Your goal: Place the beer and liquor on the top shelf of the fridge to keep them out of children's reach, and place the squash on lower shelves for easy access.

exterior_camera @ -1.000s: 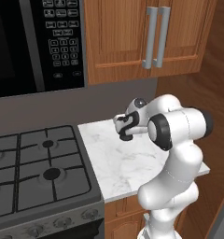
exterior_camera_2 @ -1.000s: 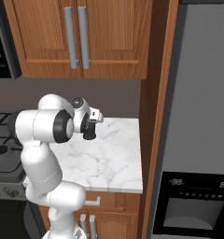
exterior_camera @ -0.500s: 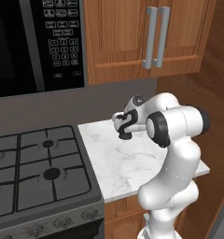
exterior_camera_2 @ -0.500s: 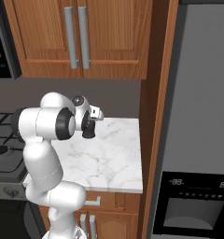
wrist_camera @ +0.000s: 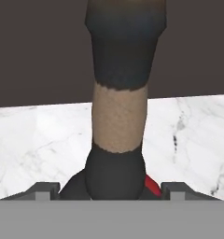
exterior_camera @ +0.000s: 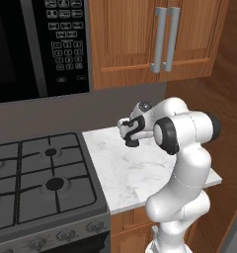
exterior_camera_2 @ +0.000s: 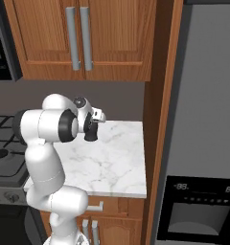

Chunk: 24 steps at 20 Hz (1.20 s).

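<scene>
- Liquor (wrist_camera: pixel 119 116) stands upright at the far side of the marble surface (exterior_camera: pixel 135 173), near the back wall.
- Claw (exterior_camera: pixel 132 140) straddles the bottle; fingertips (wrist_camera: pixel 44 190) sit either side of its base, contact unclear, so I cannot tell if it grips.
- Judgement: close squarely, lift vertically, avoid tipping.

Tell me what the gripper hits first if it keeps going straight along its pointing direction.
The liquor bottle: it stands right ahead of the gripper, between the fingertips. Whether they touch it yet is unclear. Beyond is the dark back wall.
</scene>
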{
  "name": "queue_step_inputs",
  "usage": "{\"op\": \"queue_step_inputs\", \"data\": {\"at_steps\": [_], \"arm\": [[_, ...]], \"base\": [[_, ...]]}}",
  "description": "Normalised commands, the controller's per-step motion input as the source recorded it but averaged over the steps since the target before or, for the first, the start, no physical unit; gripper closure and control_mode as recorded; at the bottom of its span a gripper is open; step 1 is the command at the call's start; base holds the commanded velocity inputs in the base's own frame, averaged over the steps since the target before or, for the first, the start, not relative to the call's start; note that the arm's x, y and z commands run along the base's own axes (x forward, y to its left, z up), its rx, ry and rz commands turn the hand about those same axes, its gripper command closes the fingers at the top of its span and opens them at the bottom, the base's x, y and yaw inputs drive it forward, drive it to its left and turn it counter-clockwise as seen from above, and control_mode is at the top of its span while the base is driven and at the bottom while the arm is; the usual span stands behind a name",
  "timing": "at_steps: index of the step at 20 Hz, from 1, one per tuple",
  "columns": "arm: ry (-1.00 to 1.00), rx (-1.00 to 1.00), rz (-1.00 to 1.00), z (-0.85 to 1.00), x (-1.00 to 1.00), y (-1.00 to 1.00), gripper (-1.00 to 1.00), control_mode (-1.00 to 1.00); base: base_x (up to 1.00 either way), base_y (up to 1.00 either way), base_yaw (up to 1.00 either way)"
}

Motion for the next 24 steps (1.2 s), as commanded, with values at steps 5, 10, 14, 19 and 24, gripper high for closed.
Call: {"op": "queue_step_inputs", "data": {"at_steps": [5,10,14,19,24], "arm": [[-0.06,0.00,0.00,-0.19,0.00,0.04,1.00,-1.00],[0.00,0.00,0.00,-0.01,0.00,0.00,1.00,-1.00],[-0.01,0.00,0.00,0.00,-0.28,0.00,1.00,-1.00],[0.00,0.00,0.01,0.22,-0.78,0.00,1.00,-1.00],[-0.01,0.00,0.02,0.67,-1.00,-0.03,1.00,-1.00]], "base": [[0.00,0.00,0.00],[0.00,0.00,0.00],[0.00,0.00,0.00],[0.00,0.00,0.00],[0.00,0.00,0.00]]}}
